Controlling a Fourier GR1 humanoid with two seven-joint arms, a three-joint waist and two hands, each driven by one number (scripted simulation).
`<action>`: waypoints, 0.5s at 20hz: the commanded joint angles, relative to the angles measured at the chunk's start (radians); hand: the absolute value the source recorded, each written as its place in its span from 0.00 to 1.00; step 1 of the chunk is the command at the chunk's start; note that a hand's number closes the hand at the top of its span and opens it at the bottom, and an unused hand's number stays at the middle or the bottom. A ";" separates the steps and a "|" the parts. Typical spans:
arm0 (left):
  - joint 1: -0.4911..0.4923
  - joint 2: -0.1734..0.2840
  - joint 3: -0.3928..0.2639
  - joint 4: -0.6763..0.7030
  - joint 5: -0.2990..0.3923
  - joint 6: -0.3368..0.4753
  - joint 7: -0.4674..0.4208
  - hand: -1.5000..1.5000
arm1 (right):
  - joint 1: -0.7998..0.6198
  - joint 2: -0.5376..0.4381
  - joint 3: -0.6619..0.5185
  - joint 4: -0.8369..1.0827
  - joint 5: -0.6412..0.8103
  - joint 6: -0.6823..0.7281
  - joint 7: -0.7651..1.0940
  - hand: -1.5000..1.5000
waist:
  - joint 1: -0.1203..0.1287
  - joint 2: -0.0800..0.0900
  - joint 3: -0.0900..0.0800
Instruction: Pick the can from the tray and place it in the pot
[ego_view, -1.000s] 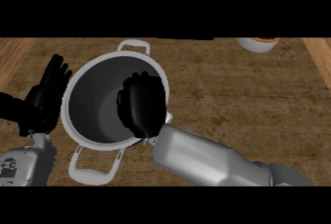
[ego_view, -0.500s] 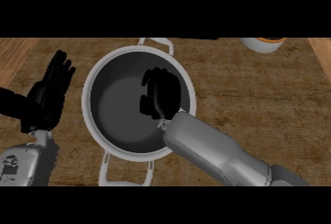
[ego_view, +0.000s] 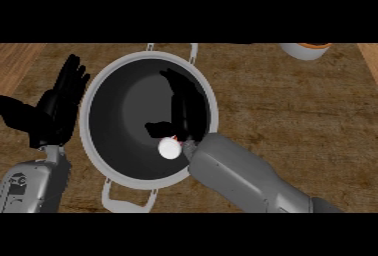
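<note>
The right hand (ego_view: 183, 107) hangs inside the pot (ego_view: 94, 100), fingers straight, the can (ego_view: 169, 149) just beneath its palm, so withdrawing comes next.

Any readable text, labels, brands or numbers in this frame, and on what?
None readable.
Small dark mark on the grey left forearm: too small to read.
White can end under the black right hand, inside the grey metal pot: no label shows.
</note>
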 joint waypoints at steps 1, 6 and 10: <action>-0.011 0.001 0.004 0.002 -0.005 0.008 0.013 0.50 | 0.018 0.002 -0.096 -0.044 -0.146 -0.116 -0.163 0.00 | -0.011 0.000 0.001; 0.049 0.005 0.031 -0.030 0.002 0.017 0.003 0.50 | 0.103 0.002 -0.203 -0.057 -0.316 -0.068 -0.430 0.00 | -0.041 -0.012 0.000; 0.087 0.021 0.039 -0.087 0.017 -0.002 0.038 0.50 | 0.148 0.002 -0.322 -0.022 -0.414 0.059 -0.607 0.00 | -0.061 -0.020 -0.001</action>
